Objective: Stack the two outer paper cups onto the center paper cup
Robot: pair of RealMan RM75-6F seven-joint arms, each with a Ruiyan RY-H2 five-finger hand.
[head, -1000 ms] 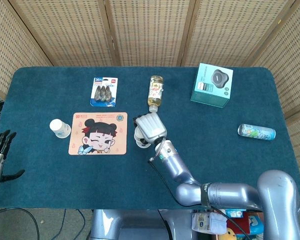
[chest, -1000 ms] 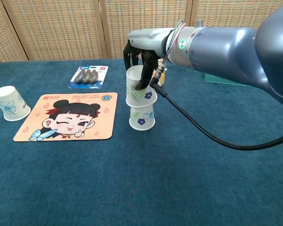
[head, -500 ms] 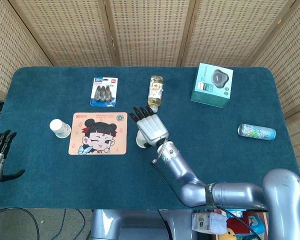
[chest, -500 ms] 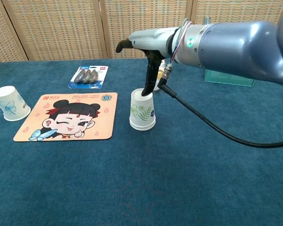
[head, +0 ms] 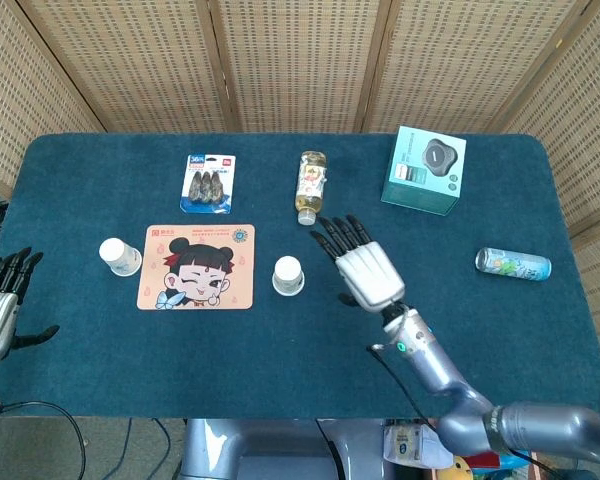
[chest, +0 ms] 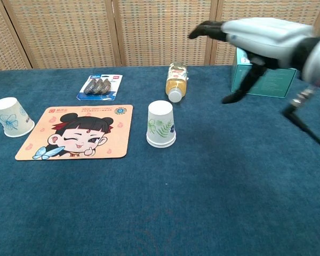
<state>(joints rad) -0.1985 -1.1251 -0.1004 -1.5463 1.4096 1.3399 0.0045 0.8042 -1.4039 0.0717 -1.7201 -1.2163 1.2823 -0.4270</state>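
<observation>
Center stack (chest: 161,124) appears to carry one outer cup already. Left cup (chest: 13,117) remains beside the mat (chest: 77,132), unstacked. Right hand (head: 364,268) hangs empty, fingers spread; left hand (head: 0,305) likewise.

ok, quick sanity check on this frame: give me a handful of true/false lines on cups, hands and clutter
1. The right hand grips the center cup. False: it is open and off to the side of the center cup, holding nothing.
2. One paper cup stands alone, beside the cartoon mat. True.
3. The bottle stands upright. False: it lies on its side on the table.
4. The drink can lies on its side near the table's right edge in the head view. True.
5. The left hand holds a cup. False: it is open at the table's edge, holding nothing.
6. The teal box sits on the mat. False: it sits at the far side, away from the mat.
</observation>
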